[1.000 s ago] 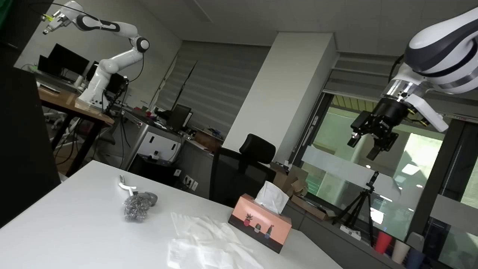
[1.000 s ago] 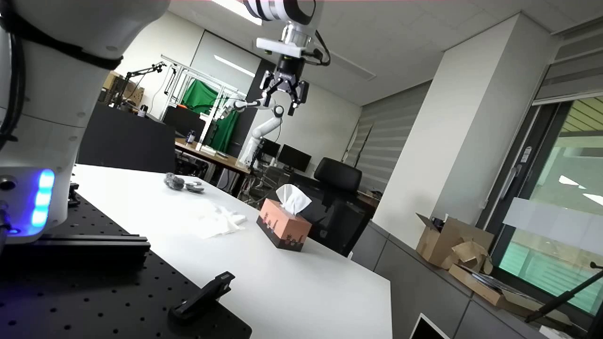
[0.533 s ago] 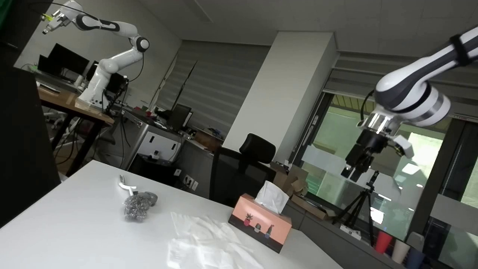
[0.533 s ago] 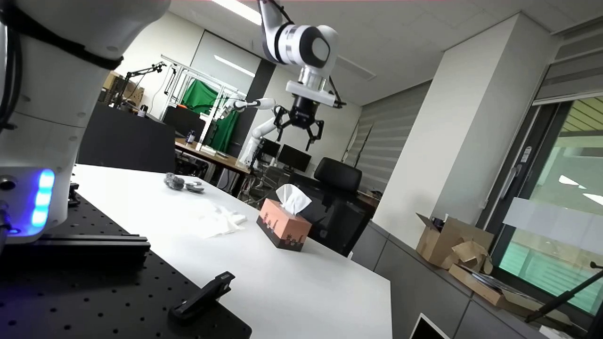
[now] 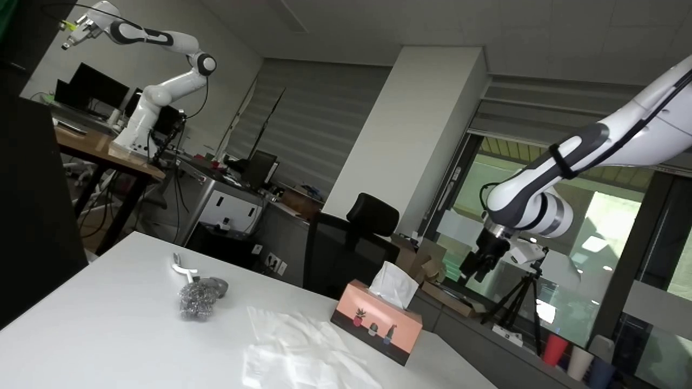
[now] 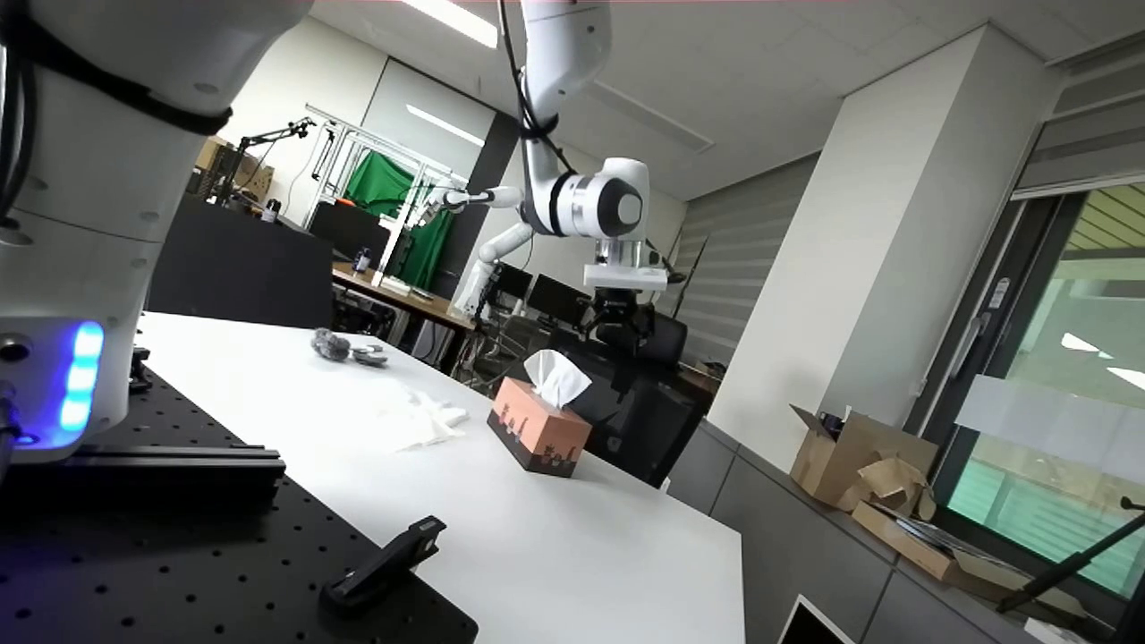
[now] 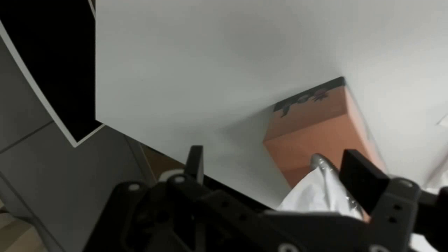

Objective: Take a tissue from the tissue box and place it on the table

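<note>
The orange and dark tissue box (image 5: 373, 327) stands on the white table (image 5: 124, 324), also in the other views (image 6: 537, 429) (image 7: 308, 138). A white tissue (image 5: 393, 285) sticks up from its top slot; it also shows in the wrist view (image 7: 311, 194). My gripper (image 5: 471, 274) is in the air, above and to the side of the box, apart from it. In the wrist view the gripper (image 7: 273, 157) is open and empty, its fingers wide apart. The tissue appears below the right finger (image 7: 362, 178); its lower part is hidden by the gripper.
Loose tissues (image 5: 303, 351) lie flat on the table beside the box. A grey scrubby object (image 5: 197, 300) with a white-handled item (image 5: 184, 268) lies farther off. A black clamp (image 6: 385, 568) stands at the table edge. A black office chair (image 6: 640, 358) stands behind the box.
My gripper has come down from high up and moved toward the tissue box. The arm has stretched out. The box, its tissue and the loose tissues have not moved.
</note>
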Tool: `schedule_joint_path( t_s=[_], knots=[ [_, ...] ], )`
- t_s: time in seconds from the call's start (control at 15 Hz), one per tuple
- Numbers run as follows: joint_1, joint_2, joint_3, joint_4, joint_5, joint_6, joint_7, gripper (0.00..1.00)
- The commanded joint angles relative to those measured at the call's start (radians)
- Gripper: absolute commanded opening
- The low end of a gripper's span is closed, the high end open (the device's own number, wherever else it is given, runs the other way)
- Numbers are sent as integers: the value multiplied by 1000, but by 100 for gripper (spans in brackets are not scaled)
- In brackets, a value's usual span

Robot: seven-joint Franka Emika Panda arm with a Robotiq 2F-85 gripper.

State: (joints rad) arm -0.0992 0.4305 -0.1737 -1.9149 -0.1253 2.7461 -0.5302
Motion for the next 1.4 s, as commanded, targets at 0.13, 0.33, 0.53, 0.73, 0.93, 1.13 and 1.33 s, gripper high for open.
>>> schedule_joint_path(
  t_s=[0.13,0.33,0.53,0.73,0.93,1.13,1.33],
  knots=[
    [-38,78,38,96,-43,10,82,100],
    [-38,82,38,109,-42,10,89,100],
    [-38,82,38,110,-42,10,89,100],
    [-38,82,38,110,-42,10,90,100],
    [-38,82,38,110,-42,10,90,100],
    [-126,148,175,206,13,-55,-79,100],
    [-170,251,259,327,37,-87,-202,100]
  ],
)
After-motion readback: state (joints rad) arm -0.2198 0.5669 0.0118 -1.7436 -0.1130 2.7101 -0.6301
